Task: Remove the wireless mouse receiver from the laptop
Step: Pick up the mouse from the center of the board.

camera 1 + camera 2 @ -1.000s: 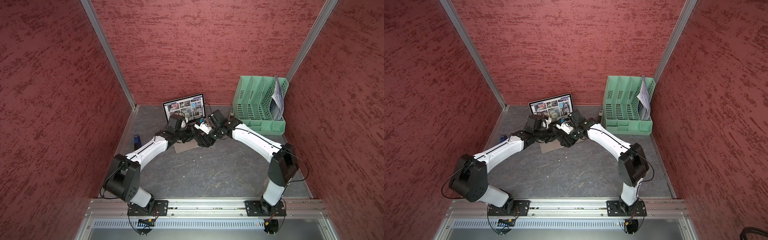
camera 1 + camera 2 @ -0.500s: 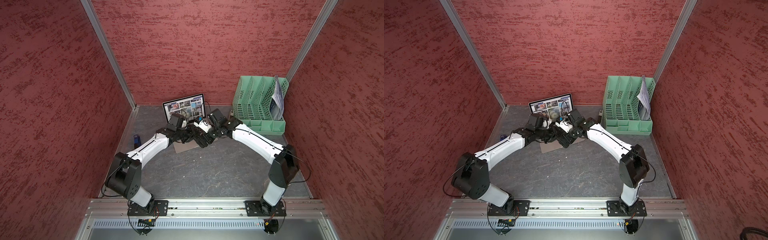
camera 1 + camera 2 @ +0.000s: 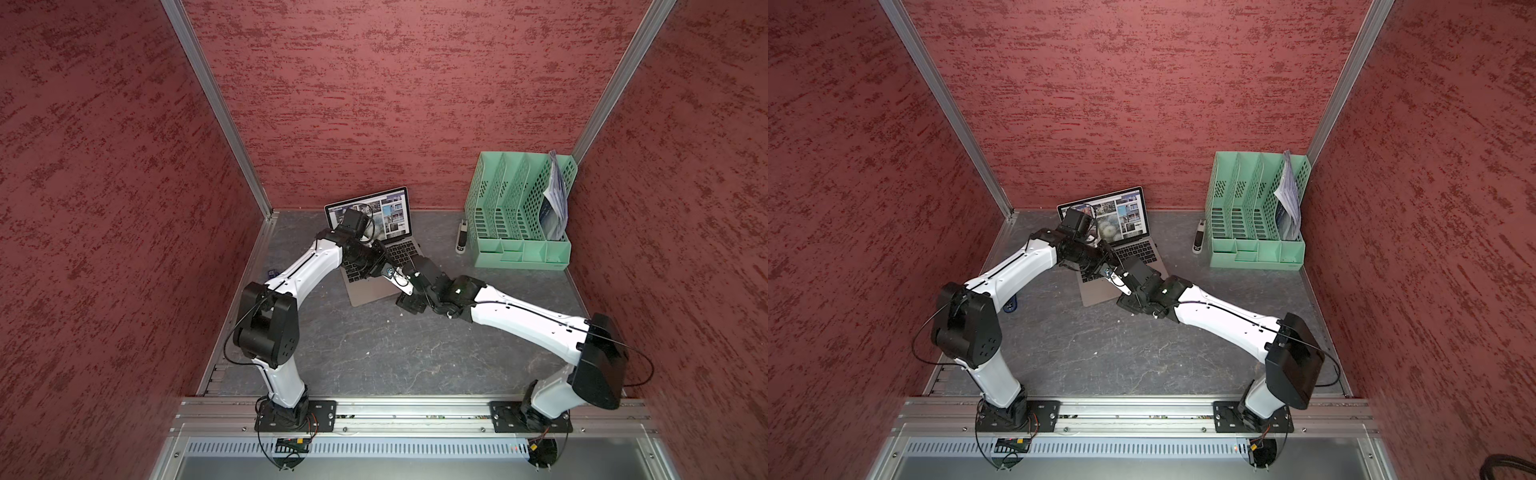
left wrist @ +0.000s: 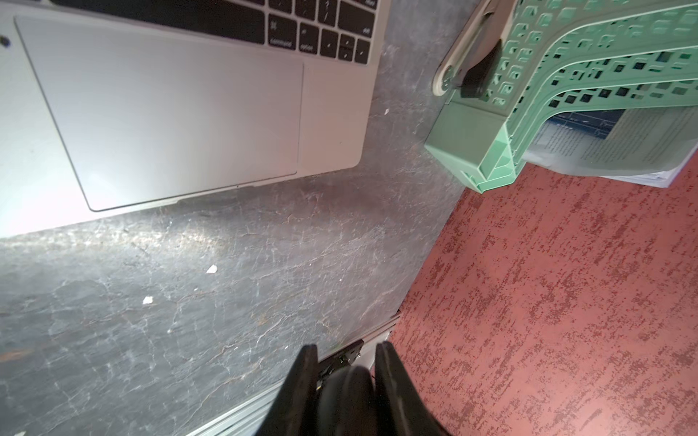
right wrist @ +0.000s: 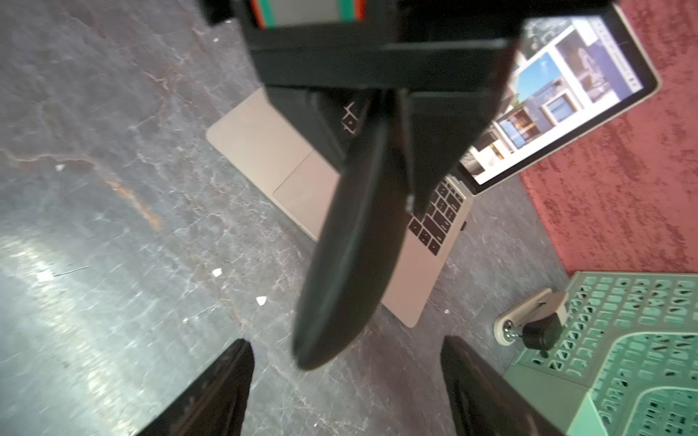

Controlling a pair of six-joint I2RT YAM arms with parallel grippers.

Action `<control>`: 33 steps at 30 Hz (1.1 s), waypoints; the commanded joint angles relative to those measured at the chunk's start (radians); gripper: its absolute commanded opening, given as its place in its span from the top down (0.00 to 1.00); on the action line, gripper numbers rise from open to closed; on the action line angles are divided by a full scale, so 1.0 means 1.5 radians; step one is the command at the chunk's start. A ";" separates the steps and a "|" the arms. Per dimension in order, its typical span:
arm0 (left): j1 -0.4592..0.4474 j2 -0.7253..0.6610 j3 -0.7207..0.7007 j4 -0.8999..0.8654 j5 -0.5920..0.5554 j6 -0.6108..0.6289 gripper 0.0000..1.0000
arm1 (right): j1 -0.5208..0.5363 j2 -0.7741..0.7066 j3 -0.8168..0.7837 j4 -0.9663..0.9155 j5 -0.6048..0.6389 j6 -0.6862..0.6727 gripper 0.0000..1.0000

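The laptop (image 3: 370,291) (image 3: 1096,293) stands open at the back of the table, its screen showing photos, its palm rest bare (image 4: 170,113) (image 5: 260,143). A tiny dark stub, the wireless mouse receiver (image 5: 463,225), sticks out of the laptop's side edge by the arrow keys. My left gripper (image 3: 384,270) (image 4: 345,353) hangs over the keyboard, shut on a flat black oval mouse (image 5: 347,264). My right gripper (image 3: 415,272) (image 5: 345,362) is open just off the laptop's front right corner. Its wide-apart fingers (image 5: 226,381) flank the mouse's tip without touching it.
A green file organiser (image 3: 519,216) (image 3: 1254,220) with papers stands at the back right. A white and black gadget (image 3: 461,237) (image 5: 528,321) lies against its left side. A small blue object (image 3: 1011,306) lies near the left wall. Red walls close three sides.
The right gripper's jaws have spread wider, clear of the mouse. Both arms have shifted; the right elbow has swung towards the front right. The left gripper keeps its hold on the mouse.
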 commanded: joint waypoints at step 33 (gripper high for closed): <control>-0.003 -0.049 -0.030 0.033 0.068 -0.069 0.75 | 0.054 -0.004 -0.083 0.259 0.155 -0.094 0.46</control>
